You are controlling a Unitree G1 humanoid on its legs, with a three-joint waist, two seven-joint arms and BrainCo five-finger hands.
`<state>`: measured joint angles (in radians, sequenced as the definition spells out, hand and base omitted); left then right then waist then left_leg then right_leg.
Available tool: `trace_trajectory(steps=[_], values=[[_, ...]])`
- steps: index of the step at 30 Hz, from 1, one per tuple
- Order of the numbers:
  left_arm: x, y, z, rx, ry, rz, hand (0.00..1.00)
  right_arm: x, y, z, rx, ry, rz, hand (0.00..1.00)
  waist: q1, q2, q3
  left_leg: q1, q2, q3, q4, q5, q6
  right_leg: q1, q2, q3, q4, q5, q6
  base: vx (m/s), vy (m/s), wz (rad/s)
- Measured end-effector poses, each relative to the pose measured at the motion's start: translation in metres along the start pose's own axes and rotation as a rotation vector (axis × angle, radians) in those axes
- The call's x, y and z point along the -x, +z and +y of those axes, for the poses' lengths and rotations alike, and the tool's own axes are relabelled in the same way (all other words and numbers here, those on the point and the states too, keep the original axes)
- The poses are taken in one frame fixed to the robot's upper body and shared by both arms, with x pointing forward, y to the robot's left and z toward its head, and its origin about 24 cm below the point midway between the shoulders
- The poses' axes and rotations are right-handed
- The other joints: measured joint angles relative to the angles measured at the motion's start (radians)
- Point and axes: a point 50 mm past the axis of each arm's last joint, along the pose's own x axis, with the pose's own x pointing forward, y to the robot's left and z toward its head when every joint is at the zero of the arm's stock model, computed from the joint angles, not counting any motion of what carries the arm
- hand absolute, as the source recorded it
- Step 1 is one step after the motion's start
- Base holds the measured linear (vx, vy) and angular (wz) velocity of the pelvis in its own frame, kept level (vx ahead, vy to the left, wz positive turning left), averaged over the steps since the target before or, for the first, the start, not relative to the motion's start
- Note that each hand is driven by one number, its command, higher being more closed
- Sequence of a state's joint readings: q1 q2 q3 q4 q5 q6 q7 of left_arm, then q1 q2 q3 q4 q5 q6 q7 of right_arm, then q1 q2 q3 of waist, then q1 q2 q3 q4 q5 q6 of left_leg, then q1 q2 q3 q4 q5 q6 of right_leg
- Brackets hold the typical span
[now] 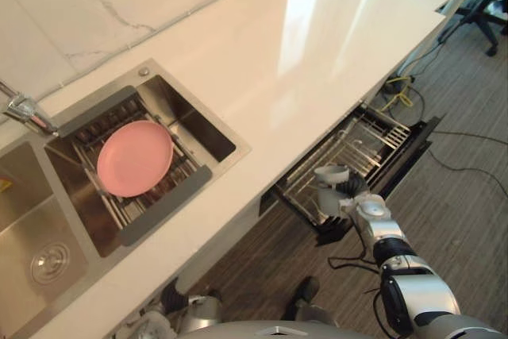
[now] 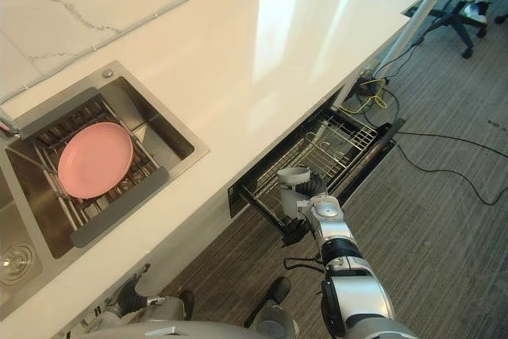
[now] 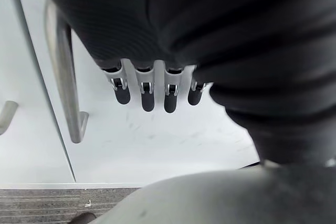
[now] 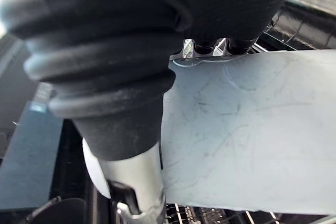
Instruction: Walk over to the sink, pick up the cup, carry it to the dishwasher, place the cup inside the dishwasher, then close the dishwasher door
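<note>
Head stereo pair looked steeply down over tabletop (image 1: 317, 53); both eyes shared sink (image 1: 202, 136) and open dishwasher (image 2: 341, 140). Left wrist camera sat very close behind left hand (image 3: 148, 95), facing white cabinet front (image 3: 157, 145). Right wrist camera hugged right hand (image 4: 202, 50), cup (image 4: 252, 129) and dishwasher just beyond.

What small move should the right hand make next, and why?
Probably lower the cup into the wire rack: the right hand holds it over that pulled-out rack of the open dishwasher, seemingly not yet set down.
</note>
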<state>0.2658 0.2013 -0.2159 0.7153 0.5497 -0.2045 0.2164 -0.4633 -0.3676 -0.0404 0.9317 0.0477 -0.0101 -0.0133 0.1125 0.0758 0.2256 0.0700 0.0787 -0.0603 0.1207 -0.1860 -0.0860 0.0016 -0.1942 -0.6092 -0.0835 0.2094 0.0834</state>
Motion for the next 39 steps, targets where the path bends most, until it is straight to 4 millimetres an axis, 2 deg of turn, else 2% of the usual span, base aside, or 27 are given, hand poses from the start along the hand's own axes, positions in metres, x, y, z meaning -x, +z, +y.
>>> trace_trajectory(steps=[6, 12, 17, 23, 25, 33, 39], values=[[-0.001, 0.003, 0.002, -0.015, -0.001, -0.021, 0.0, 0.0, -0.014, -0.002, 0.165, 0.054, 0.085, 1.0, -0.004, 0.0, 0.026, 0.019, -0.008, -0.017, 0.0, 0.0, 0.0, 0.03, -0.008, -0.003, 0.0, 0.0, 0.0, 0.02, 0.005, 0.09], [-0.002, 0.004, 0.003, -0.023, -0.003, -0.024, 0.0, 0.005, -0.031, -0.006, 0.157, 0.039, 0.157, 1.0, -0.003, -0.004, 0.029, 0.019, -0.011, -0.019, 0.0, -0.002, 0.003, 0.031, -0.011, 0.004, 0.0, -0.006, 0.008, 0.0, 0.002, 0.01], [-0.002, 0.003, 0.003, -0.018, -0.006, -0.011, 0.0, 0.013, -0.048, -0.021, 0.09, -0.023, 0.201, 1.0, -0.008, -0.013, 0.035, 0.022, -0.011, -0.016, 0.0, -0.003, 0.004, 0.031, -0.01, 0.026, 0.0, -0.01, 0.013, 0.0, 0.0, 0.0], [-0.001, 0.002, 0.003, -0.003, -0.003, 0.004, 0.0, 0.028, -0.073, -0.051, 0.079, -0.117, 0.273, 1.0, -0.01, -0.016, 0.036, 0.024, -0.009, -0.002, 0.0, -0.01, 0.007, 0.025, -0.009, 0.045, 0.0, -0.013, 0.017, -0.01, -0.001, -0.05], [-0.001, 0.001, 0.004, 0.006, -0.003, 0.013, 0.0, 0.031, -0.078, -0.055, 0.084, -0.135, 0.285, 1.0, -0.011, -0.017, 0.037, 0.023, -0.007, 0.005, 0.0, -0.016, 0.007, 0.021, -0.006, 0.053, 0.0, -0.013, 0.017, -0.01, 0.0, -0.12], [-0.002, -0.001, 0.004, 0.027, -0.006, 0.03, 0.0, 0.034, -0.082, -0.058, 0.074, -0.162, 0.264, 1.0, -0.008, -0.022, 0.04, 0.023, 0.002, 0.003, -0.001, -0.018, 0.006, 0.02, 0.002, 0.056, 0.001, -0.017, 0.018, 0.01, -0.005, 0.0], [-0.002, -0.001, 0.005, 0.03, -0.006, 0.031, 0.0, 0.033, -0.075, -0.054, 0.08, -0.174, 0.184, 1.0, -0.007, -0.022, 0.04, 0.023, 0.001, 0.004, 0.0, -0.018, 0.006, 0.019, 0.002, 0.059, 0.001, -0.017, 0.018, -0.01, -0.003, -0.01]])
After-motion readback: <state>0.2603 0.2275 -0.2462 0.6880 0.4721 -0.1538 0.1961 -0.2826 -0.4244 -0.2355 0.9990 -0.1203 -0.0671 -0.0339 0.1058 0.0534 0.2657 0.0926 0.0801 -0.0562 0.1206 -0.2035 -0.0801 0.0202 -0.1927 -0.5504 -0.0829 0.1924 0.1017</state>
